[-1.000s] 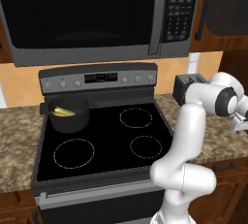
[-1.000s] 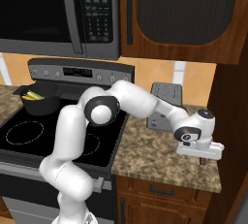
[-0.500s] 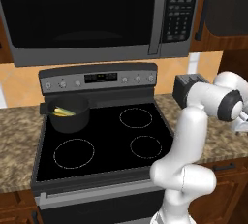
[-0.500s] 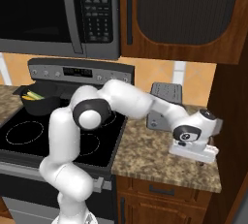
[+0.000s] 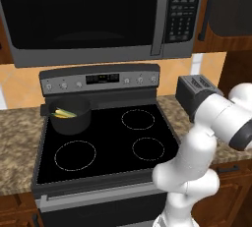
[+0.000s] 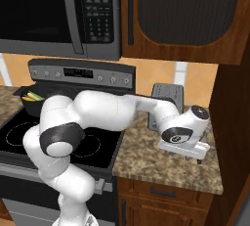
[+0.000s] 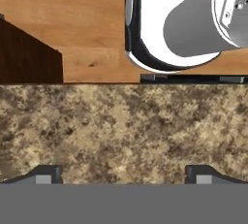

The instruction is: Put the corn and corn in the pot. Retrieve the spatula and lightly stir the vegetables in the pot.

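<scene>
Reaching far to the right of the stove, the arm (image 6: 105, 112) stretches across the granite surface (image 6: 146, 164) with its hand (image 6: 188, 146) low over the stone, near the right end by the dark wood cabinet side. Hand view: both dark fingertips (image 7: 46, 173) stand at opposite edges of the frame, jaws spread wide, bare speckled stone between them, nothing held.

Pot (image 5: 69, 114): on the rear left burner of the black glass cooktop (image 5: 108, 147), upright, dark grey. Both corn cobs (image 5: 64, 113) lie inside it, yellow with green bits, seen just over the rim. In the right base view the pot (image 6: 30, 96) sits at the far left, partly behind the arm's shoulder, and the cobs (image 6: 32, 95) show at its rim. Pot and hand are well apart, with the whole cooktop between.

Other items: toaster (image 6: 166, 100) at the back of the right-hand surface, against the wall, just behind the forearm; microwave (image 5: 98, 17) above the stove; control panel (image 5: 101, 79) along the stove's back edge. Three other burner rings are bare.
</scene>
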